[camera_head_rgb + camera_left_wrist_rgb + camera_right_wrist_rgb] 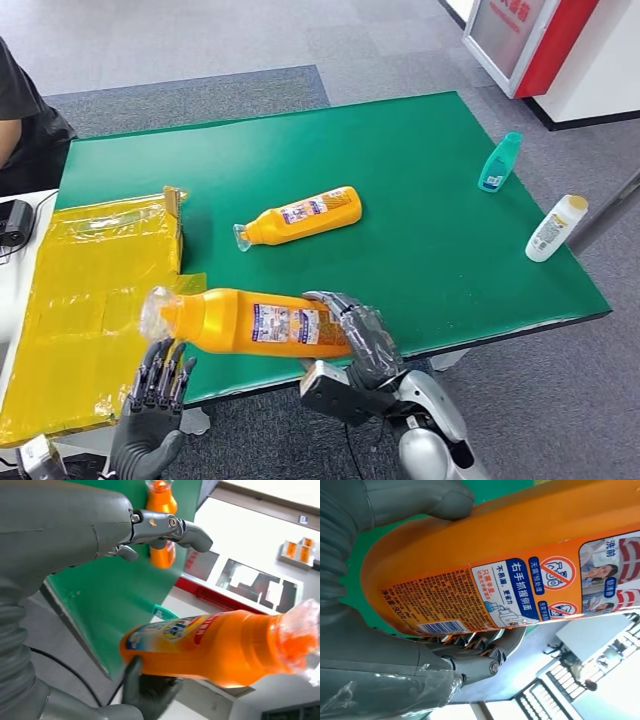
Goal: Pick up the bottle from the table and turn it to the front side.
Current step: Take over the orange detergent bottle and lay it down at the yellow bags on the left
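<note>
Above table edge point(521, 330): right hand point(361, 345) grips bottle point(249, 320) base; left hand point(155, 400) spread below cap.

Two orange bottles point(249, 322) point(302, 216), one teal bottle point(500, 161), one white bottle point(555, 228).

The orange bottle point(249, 322) in my right hand point(361, 345) lies on its side, lifted over the near edge of the green table point(423, 160). I grip it around its base end; its clear-capped neck points toward my left. A printed label with blue panels and red warning symbols wraps its lower body and faces up and toward me.
</note>
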